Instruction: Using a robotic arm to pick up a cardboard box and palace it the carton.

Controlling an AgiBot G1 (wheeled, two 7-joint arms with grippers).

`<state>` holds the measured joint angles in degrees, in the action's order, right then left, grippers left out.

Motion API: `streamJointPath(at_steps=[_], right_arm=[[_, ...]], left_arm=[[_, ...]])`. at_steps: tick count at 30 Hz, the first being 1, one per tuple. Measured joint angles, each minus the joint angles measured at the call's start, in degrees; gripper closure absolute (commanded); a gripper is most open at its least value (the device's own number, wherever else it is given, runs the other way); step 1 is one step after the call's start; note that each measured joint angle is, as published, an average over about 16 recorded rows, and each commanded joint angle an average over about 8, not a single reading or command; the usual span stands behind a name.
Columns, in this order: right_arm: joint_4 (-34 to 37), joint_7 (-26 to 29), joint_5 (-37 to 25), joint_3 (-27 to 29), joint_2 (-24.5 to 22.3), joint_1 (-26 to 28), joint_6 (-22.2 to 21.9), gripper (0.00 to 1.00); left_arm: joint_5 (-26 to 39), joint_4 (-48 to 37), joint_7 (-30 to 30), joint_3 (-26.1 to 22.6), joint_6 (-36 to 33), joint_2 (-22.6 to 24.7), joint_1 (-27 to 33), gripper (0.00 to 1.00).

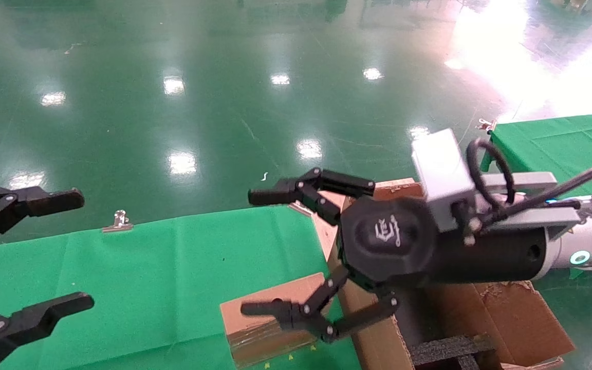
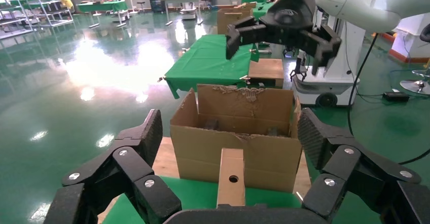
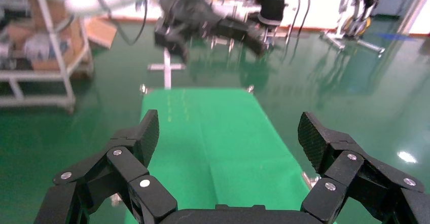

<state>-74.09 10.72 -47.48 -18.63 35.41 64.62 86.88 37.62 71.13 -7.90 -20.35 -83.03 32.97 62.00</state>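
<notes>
Brown cardboard box point(image 1: 267, 321) is lying at 6 o'clock on green cloth point(image 1: 172, 277) — right gripper point(image 1: 260, 252) is hovering above, jaws spread, beside carton point(image 1: 506, 313); left gripper point(image 1: 75, 249), 9 o'clock, is hanging spread, empty.

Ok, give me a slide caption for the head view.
Right gripper open above the cardboard box beside the carton; left gripper open alongside.

White-silver robotic arm point(image 1: 591, 241) — teal ring, grey camera block, black logo-marked pincer point(image 1: 260, 252).
</notes>
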Motion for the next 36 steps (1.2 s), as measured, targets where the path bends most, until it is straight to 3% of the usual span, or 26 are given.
streamJointPath(at_steps=[16,27,36], right_arm=[[3.84,-2.76,-24.92,-17.26,7.84,15.88,3.43,0.0],[10.49,-5.52,-36.22,-26.95,14.96,23.34,2.86,0.0],[11.62,-6.18,-43.08,-32.62,19.26,27.27,2.7,0.0]], left_arm=[[0.0,0.0,0.0,0.0,0.0,0.0,0.0,1.0],[0.0,0.0,0.0,0.0,0.0,0.0,0.0,1.0],[0.0,0.0,0.0,-0.01,0.0,0.0,0.0,0.99]])
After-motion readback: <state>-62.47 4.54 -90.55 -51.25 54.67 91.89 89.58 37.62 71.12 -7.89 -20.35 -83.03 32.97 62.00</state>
